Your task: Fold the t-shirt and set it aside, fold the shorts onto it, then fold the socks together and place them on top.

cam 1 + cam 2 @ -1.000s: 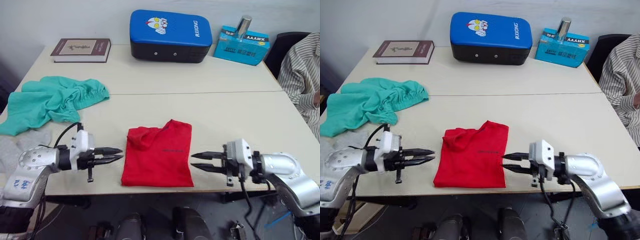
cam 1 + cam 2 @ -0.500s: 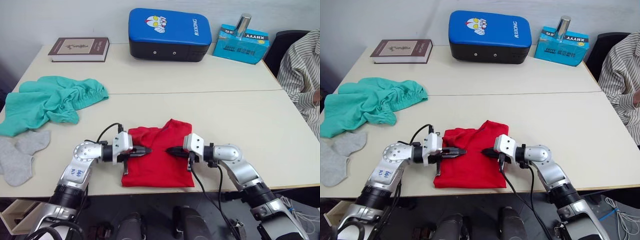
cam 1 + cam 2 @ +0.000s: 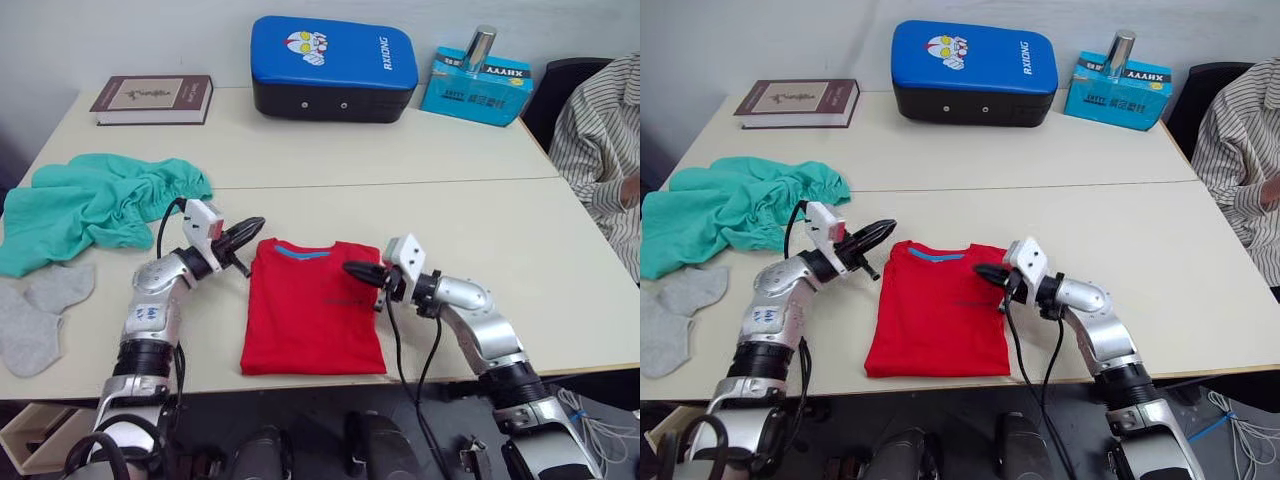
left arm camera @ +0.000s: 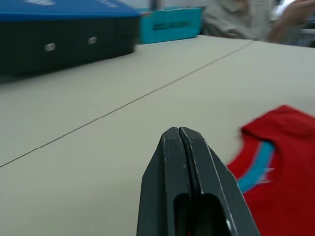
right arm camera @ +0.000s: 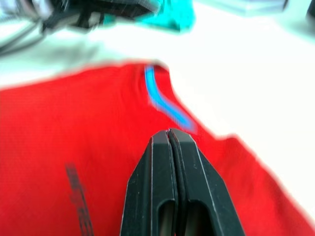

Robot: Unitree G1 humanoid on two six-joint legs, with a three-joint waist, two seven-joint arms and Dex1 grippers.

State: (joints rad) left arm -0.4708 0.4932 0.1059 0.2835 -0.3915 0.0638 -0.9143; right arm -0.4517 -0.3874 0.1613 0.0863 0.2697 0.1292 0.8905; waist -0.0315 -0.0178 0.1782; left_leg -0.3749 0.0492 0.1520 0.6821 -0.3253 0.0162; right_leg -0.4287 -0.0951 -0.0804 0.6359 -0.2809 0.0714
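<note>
The red t-shirt lies as a flat folded rectangle near the table's front edge, its blue collar band at the far side. My left gripper is shut and empty, just off the shirt's far left corner. My right gripper is also shut and empty, and hovers over the shirt's right edge; in the right wrist view its fingers point at the collar. The teal shorts lie crumpled at the left. Both grey socks lie flat near the front left edge.
A book, a blue pad and a teal box with a metal can line the far edge. A person in a striped shirt sits at the right. Bare table lies right of the shirt.
Both grippers moved from the shirt's middle toward its far edge, the left one off to the left. The bunched far part now lies flat, showing the blue collar band.
</note>
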